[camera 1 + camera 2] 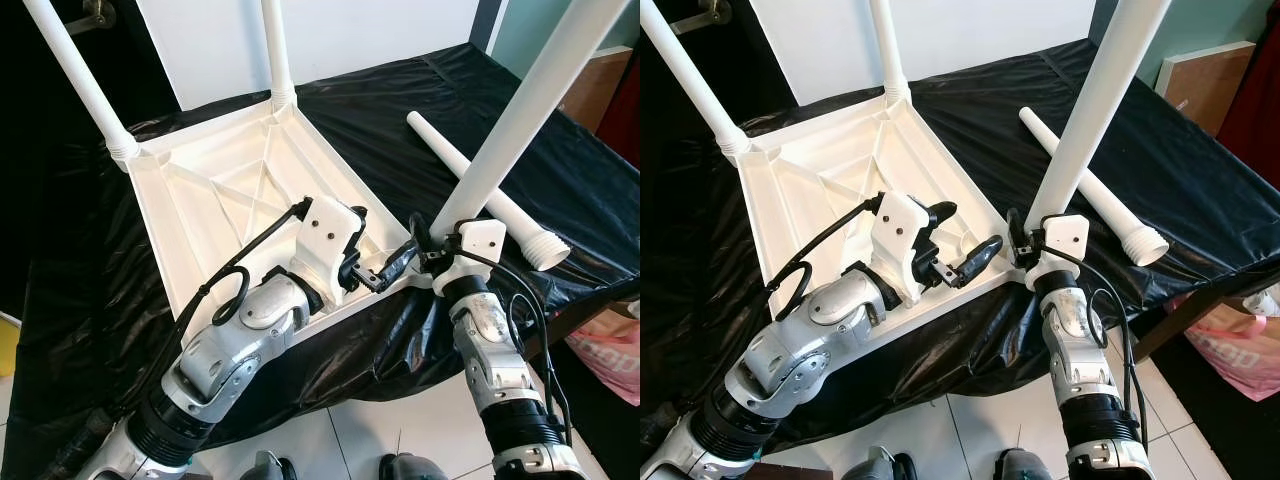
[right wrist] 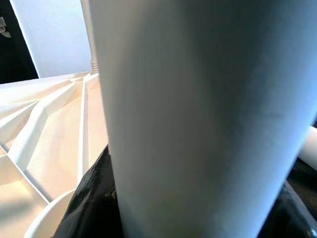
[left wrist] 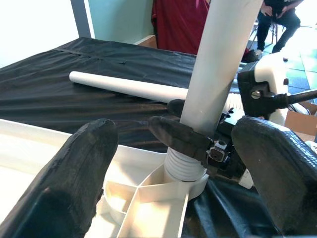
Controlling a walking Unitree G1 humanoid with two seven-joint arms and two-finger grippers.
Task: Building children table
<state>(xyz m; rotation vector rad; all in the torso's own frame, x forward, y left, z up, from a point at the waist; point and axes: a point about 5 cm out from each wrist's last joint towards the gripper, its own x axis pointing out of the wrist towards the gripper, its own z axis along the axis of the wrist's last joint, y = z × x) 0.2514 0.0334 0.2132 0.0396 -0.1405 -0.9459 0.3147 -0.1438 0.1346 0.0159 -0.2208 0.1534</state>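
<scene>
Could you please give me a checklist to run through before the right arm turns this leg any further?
1. Right gripper shut on the leg: ok.
2. Leg's threaded end seated in the tabletop corner socket: ok, ribs partly out in the left wrist view.
3. Leg upright: ok.
4. Left gripper open, over the tabletop's edge beside the socket: ok.
5. Last leg lies loose on the black sheet: ok.
6. Thread aligned: cannot tell.
</scene>
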